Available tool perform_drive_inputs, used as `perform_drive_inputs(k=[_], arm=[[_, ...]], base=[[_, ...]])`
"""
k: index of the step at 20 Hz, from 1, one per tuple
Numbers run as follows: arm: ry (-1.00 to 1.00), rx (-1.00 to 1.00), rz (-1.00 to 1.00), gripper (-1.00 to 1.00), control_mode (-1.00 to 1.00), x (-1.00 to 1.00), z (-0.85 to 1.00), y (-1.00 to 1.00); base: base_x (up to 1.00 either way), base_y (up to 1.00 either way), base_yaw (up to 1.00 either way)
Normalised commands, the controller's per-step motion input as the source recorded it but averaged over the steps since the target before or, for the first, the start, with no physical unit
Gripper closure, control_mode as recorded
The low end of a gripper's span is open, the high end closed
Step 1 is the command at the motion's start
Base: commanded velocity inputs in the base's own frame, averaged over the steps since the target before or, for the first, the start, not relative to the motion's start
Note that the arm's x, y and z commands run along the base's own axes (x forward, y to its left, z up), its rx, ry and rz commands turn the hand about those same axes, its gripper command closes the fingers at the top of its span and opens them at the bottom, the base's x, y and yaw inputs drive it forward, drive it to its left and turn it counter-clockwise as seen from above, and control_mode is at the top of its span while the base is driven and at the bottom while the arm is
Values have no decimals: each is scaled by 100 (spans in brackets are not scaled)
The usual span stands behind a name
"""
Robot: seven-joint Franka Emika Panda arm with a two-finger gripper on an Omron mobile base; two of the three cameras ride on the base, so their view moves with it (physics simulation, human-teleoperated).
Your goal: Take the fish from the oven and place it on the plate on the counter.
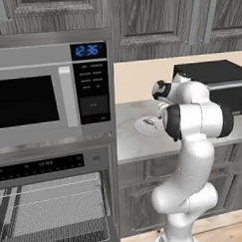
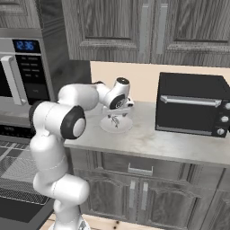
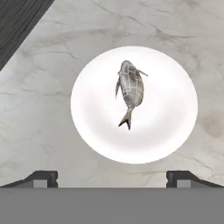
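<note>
The grey fish lies flat on the white plate, seemingly centred, on the counter.

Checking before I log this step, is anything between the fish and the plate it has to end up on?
Nothing visible does. The fish already lies on the plate on the counter, near its middle, and the gripper is open above it, fingers apart and empty.

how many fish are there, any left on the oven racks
1. The fish lies on the white plate on the counter, under the open gripper. The visible oven racks are bare; part of the oven is out of frame.
</note>
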Motion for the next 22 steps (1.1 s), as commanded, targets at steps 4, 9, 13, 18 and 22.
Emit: perform_drive_inputs(k=[4,9,13,18,22], arm=[[-10,0,0,-100,-100,-100,13,1],[-18,0,0,-100,-100,-100,24,19],[-20,0,0,-100,-100,-100,21,34],[-13,0,0,-100,-100,-65,25,48],[-11,0,0,-100,-100,-36,31,52]], base=[[0,0,0],[0,0,0],[0,0,0],[0,0,0],[0,0,0]])
